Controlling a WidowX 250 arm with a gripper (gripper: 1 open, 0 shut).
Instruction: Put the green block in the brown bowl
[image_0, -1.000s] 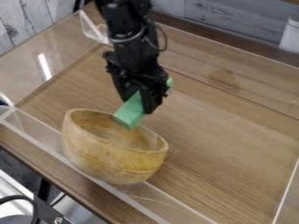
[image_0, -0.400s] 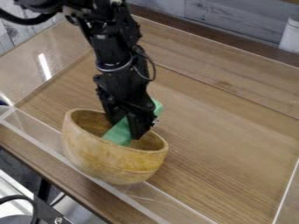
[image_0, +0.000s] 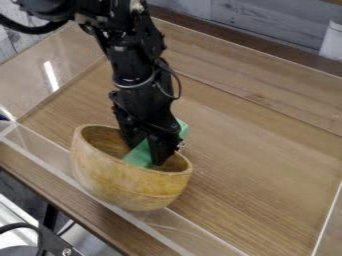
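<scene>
The brown bowl is a wide, light wooden bowl with visible grain, standing near the front left of the table. My black gripper reaches down over its far rim and is shut on the green block. The block is a bright green bar held tilted between the fingers, its lower end down inside the bowl's opening. Part of the block is hidden behind the fingers.
A wooden tabletop is enclosed by clear plastic walls along the front and left. A clear plastic wall also runs along the back right. Dark metal frame legs show below the front left corner.
The gripper moved left and down with the green block, from just behind the bowl to over its far rim, with the block's lower end now inside the bowl.
</scene>
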